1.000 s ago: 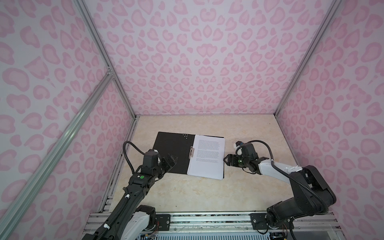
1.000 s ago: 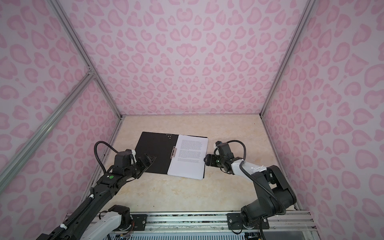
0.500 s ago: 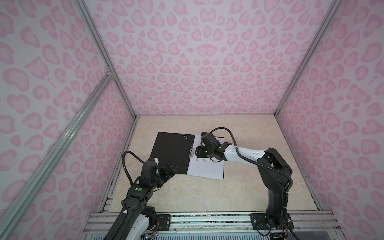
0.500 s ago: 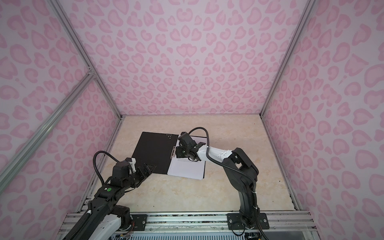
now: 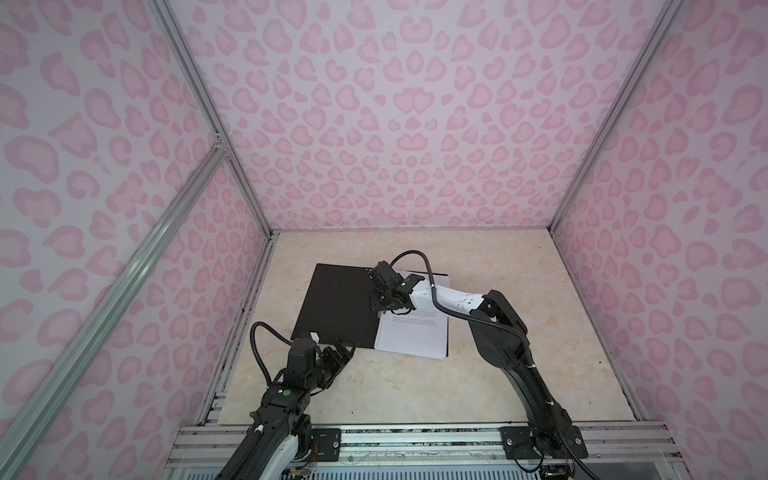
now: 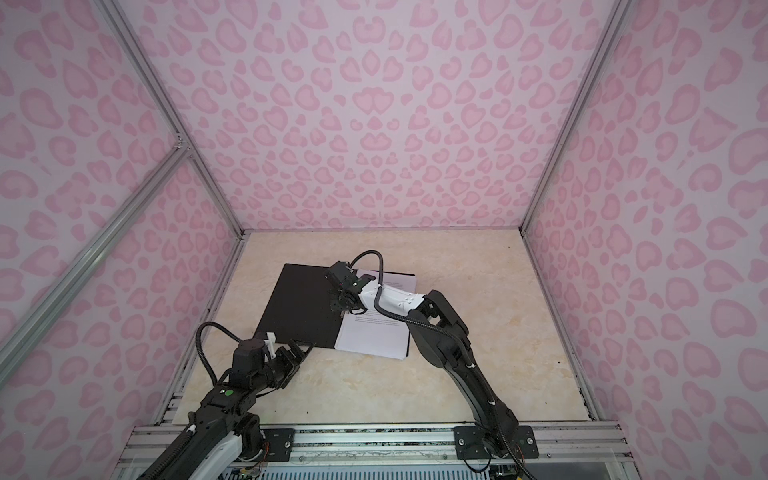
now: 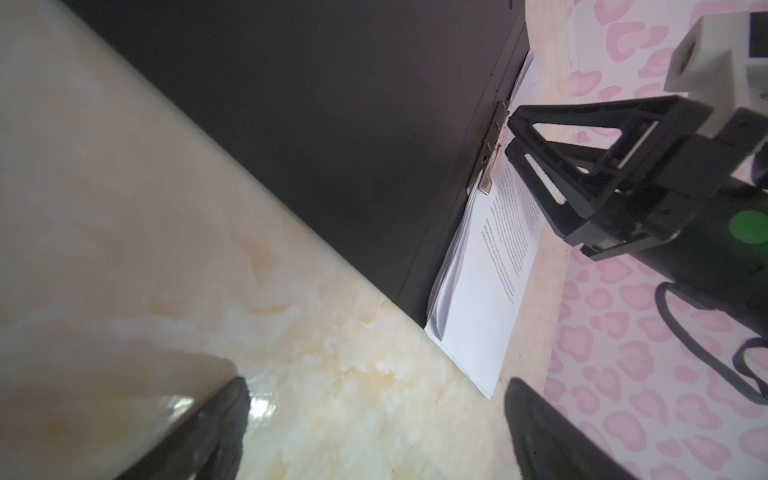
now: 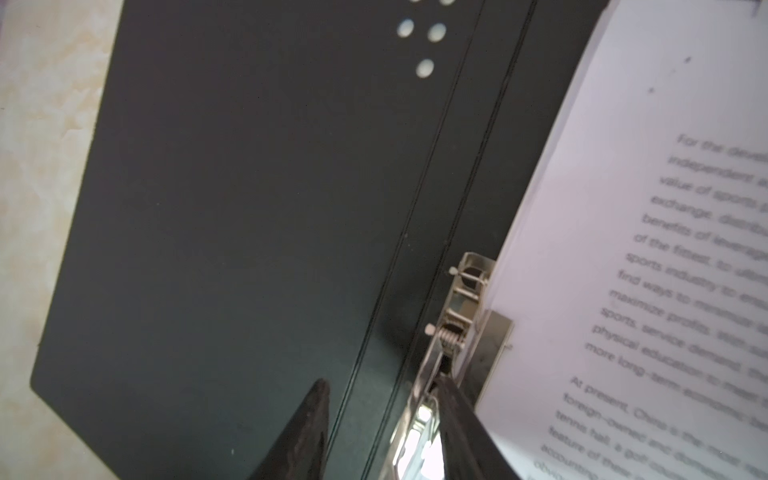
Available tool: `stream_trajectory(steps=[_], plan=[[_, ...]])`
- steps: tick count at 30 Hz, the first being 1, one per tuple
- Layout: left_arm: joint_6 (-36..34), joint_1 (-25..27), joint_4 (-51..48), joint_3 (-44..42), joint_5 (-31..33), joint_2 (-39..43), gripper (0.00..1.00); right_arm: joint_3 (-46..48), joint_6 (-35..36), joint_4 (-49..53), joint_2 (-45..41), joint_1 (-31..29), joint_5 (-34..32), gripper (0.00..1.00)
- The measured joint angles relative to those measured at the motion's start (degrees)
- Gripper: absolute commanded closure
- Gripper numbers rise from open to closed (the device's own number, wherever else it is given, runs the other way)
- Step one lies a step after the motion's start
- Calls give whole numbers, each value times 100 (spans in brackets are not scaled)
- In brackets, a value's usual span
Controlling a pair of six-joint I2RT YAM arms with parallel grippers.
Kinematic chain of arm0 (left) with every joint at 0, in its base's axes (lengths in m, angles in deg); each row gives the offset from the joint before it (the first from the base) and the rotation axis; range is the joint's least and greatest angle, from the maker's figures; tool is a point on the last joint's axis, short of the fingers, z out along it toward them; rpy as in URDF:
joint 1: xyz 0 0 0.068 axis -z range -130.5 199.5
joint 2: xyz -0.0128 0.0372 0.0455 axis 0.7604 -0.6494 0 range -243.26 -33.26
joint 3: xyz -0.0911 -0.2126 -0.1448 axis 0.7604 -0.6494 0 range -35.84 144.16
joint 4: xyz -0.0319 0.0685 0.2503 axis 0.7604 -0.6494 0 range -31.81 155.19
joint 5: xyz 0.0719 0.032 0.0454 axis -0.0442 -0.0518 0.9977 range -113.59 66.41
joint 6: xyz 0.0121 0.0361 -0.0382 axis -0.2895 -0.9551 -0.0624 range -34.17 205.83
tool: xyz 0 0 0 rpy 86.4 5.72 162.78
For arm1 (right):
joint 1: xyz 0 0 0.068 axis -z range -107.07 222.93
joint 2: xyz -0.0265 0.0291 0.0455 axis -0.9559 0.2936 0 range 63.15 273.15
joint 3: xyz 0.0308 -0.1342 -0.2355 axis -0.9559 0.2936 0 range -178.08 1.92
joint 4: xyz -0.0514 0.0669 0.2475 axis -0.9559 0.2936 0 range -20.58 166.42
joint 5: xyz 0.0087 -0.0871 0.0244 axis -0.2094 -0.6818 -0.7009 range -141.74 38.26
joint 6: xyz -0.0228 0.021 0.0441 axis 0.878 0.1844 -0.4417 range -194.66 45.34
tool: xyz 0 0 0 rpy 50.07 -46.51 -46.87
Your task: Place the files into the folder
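Note:
The folder (image 5: 336,307) (image 6: 299,307) lies open and flat, black inside up. The files (image 5: 411,336) (image 6: 372,334), a stack of white printed sheets, rest on its right half. My right gripper (image 5: 376,303) (image 6: 336,305) reaches across the files to the metal clip (image 8: 457,307) at the spine. In the right wrist view this gripper (image 8: 380,388) is open but narrow: one finger touches the clip's lever, the other rests on the black spine. My left gripper (image 5: 345,347) (image 7: 376,386) hangs wide open and empty just off the folder's near left corner.
Pink patterned walls close in the beige marble table (image 5: 415,395) on three sides. A metal rail (image 5: 415,440) carrying both arm bases runs along the front edge. The right arm's cable (image 5: 419,257) loops above the files.
My right arm has swung from the table right of the files over to the clip, and its jaws have narrowed. My left arm has drawn back towards the front edge, still open.

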Motion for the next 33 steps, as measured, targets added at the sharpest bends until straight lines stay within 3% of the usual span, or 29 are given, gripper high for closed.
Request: stream_trajectory(steps=[18, 33], plan=[[459, 9, 1062, -173, 17, -527, 3, -1176, -227, 1086, 678, -50, -564, 76], [704, 96, 1071, -258, 238, -330, 3, -3318, -535, 2601, 1801, -223, -1279, 84]])
